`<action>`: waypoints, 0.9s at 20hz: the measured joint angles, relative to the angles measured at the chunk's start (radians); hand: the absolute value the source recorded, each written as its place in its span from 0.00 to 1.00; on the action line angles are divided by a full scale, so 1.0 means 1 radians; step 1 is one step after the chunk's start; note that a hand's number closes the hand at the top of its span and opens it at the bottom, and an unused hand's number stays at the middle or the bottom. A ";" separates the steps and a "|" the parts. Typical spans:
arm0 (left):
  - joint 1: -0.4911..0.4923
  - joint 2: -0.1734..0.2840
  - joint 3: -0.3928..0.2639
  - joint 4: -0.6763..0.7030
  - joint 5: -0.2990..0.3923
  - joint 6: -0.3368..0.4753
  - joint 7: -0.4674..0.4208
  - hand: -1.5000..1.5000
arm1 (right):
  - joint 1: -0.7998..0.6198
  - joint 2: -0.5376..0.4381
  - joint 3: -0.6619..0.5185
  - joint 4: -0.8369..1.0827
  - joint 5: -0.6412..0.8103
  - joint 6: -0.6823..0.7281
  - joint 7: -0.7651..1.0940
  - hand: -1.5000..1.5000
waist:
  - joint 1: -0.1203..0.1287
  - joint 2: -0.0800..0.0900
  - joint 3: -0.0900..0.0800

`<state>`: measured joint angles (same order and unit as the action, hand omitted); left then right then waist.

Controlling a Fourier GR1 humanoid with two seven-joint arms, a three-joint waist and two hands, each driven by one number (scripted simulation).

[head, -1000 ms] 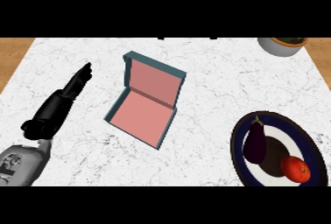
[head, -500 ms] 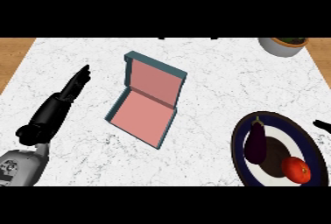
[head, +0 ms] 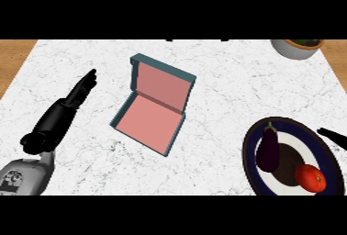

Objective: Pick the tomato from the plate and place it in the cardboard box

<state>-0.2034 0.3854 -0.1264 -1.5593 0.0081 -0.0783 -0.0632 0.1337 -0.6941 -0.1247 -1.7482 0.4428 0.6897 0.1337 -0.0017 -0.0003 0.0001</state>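
A red tomato point(head: 311, 178) lies on the lower right of a dark-rimmed round plate point(head: 253, 145), beside a purple eggplant point(head: 268, 149). The cardboard box point(head: 152, 107) lies open in the middle of the counter, teal outside and pink inside, its lid raised toward the back. My left hand point(head: 69, 104) stretches flat over the counter left of the box, fingers straight, holding nothing. Only the black fingertips of my right hand point(head: 333, 135) show at the right edge, just beyond the plate's rim and above the tomato.
A pale pot point(head: 298, 47) with something dark inside stands at the back right corner. The white marbled counter point(head: 224, 96) ends in wood at the left and right back edges.
My right hand's fingertips have come into view at the right edge, beside the plate. My left arm has barely moved.
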 measured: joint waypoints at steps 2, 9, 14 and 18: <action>0.003 -0.009 0.010 -0.011 -0.010 -0.011 0.006 0.50 | -0.016 0.014 0.009 0.043 0.045 -0.013 -0.032 0.00 | 0.001 0.000 0.000; 0.011 -0.041 0.047 -0.008 -0.037 -0.055 0.003 0.50 | -0.047 0.090 0.031 0.118 0.128 -0.030 -0.089 0.00 | 0.001 0.000 0.000; -0.012 -0.066 0.073 0.007 -0.069 -0.072 0.009 0.50 | -0.058 0.124 0.032 0.157 0.183 -0.033 -0.113 0.00 | 0.000 0.000 0.000; -0.008 -0.077 0.091 -0.002 -0.084 -0.090 0.009 0.50 | -0.051 0.141 0.036 0.183 0.241 -0.054 -0.125 0.00 | 0.000 0.000 0.000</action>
<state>-0.2111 0.3080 -0.0358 -1.5613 -0.0756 -0.1679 -0.0544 0.0831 -0.5536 -0.0891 -1.5654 0.6841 0.6361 0.0083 -0.0015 -0.0003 0.0000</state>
